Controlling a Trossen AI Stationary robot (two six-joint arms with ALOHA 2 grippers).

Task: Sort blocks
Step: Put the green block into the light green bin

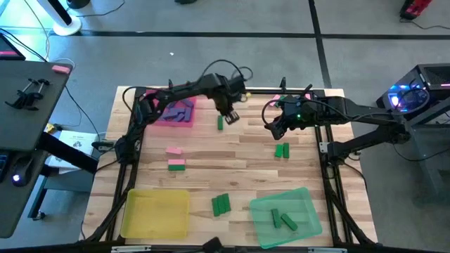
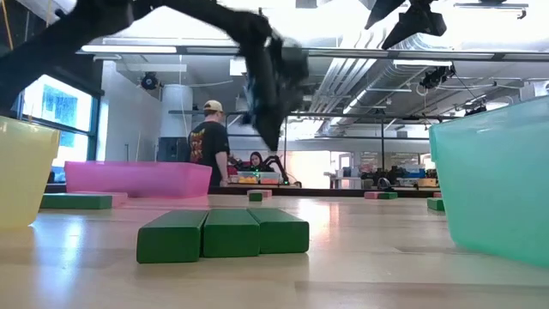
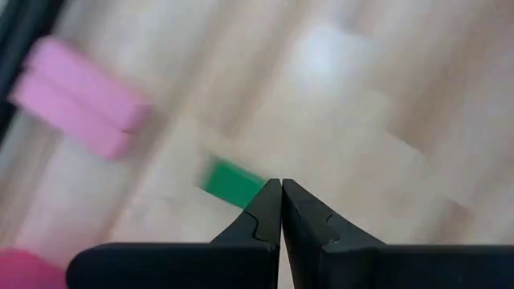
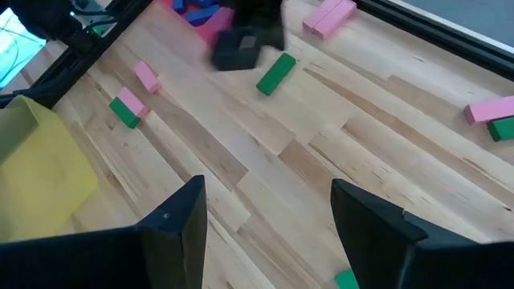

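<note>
- Hovering my left end effector (image 1: 232,116) just beside a lone green block (image 1: 220,123) at the worktop's (image 1: 211,158) far middle, fingers pressed together, empty; I judge it poised to grasp.
- Right end effector (image 1: 271,127) spread, holding nothing, near two green blocks (image 1: 282,150).
- Green tray (image 1: 306,211) holds two; sorting unfinished.

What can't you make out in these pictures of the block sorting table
- Blocks in the pink tray: high view, left arm covers part of the pile; uncountable.
- Left gripper: low view, blurred; fingers only clear in its wrist view.
- Green tray: low view, cut off by the edge; its wall hides the contents.
</note>
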